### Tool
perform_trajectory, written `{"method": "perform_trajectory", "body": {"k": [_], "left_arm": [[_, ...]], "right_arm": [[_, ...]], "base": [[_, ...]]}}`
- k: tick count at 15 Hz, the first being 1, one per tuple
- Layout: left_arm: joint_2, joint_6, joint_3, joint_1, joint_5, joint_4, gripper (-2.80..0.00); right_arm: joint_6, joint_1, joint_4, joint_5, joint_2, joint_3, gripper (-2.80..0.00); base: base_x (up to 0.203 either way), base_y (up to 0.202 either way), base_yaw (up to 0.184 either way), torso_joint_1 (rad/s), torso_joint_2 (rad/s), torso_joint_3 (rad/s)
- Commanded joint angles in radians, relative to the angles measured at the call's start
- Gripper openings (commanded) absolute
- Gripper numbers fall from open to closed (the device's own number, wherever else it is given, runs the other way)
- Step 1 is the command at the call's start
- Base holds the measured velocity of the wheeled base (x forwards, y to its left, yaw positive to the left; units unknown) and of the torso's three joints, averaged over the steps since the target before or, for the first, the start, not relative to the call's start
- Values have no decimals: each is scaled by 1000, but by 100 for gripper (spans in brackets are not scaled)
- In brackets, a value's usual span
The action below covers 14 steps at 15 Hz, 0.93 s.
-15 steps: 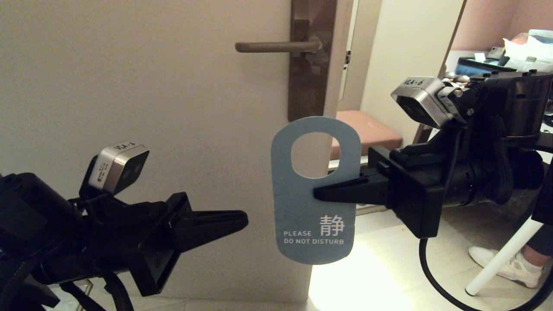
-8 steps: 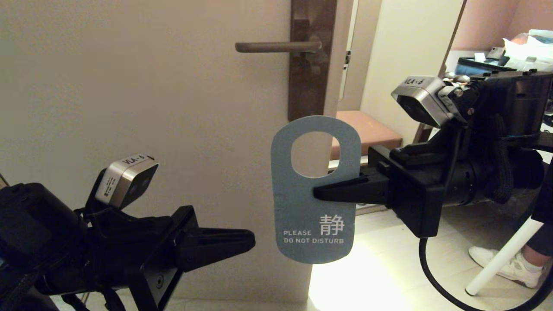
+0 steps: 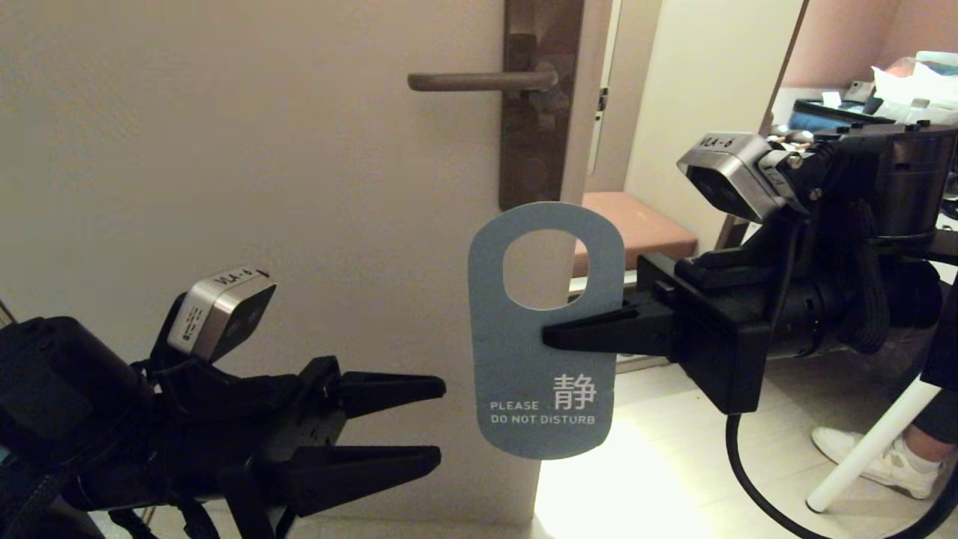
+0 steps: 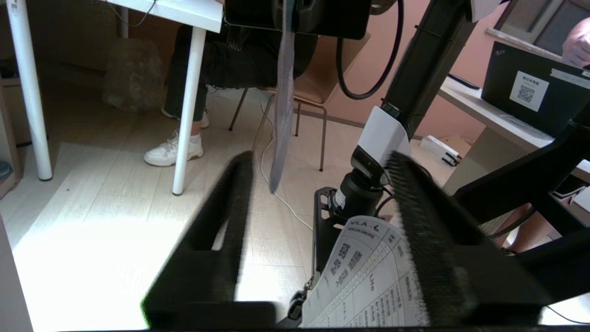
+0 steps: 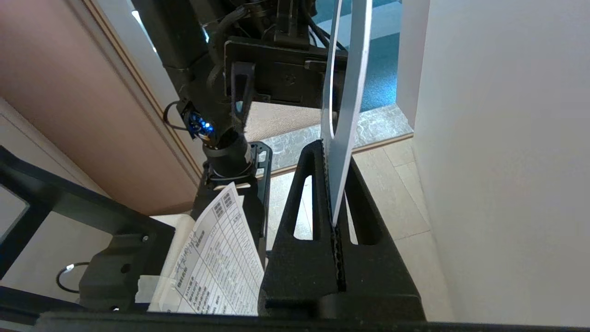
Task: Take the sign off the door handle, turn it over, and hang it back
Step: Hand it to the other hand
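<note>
Sign (image 3: 545, 352) hangs free in the centre of the head view, well below the door handle (image 3: 479, 80) at the upper middle of the frame, with its blue-grey "DO NOT DISTURB" face toward the camera. The right hand (image 3: 557, 335) comes in from the right of the frame and is clamped on the card's right edge, just under the oval hole; the right wrist view shows the thin card (image 5: 343, 115) edge-on, pinched between the two closed fingers (image 5: 318, 221). The left hand (image 3: 438, 423) sits at the lower left of the frame, just beside the card's left edge but not touching it, its fingers spread wide, one above the other.

Judging from how it stays flat and upright from a single edge grip, the card is light and fairly stiff (probably thin plastic or board), though smooth enough that it could slip or swing. A handover looks likely for the turn-over: the left hand would best take the lower left part of the card, clear of the hole, so the hole stays free to go back over the lever.
</note>
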Motion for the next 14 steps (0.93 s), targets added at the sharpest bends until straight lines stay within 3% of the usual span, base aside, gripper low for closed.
{"method": "perform_trajectory", "body": {"k": [1,14], "left_arm": [[18,-1,-10,-1,-5,-42,0],[129,6,-131,-74,0,-42,0]], "right_arm": [[0,5,-3,6,1,-5,-280],[0,24,-5,2,19,-36,-280]], "base": [[0,0,0,0,0,0],[0,0,0,0,0,0]]}}
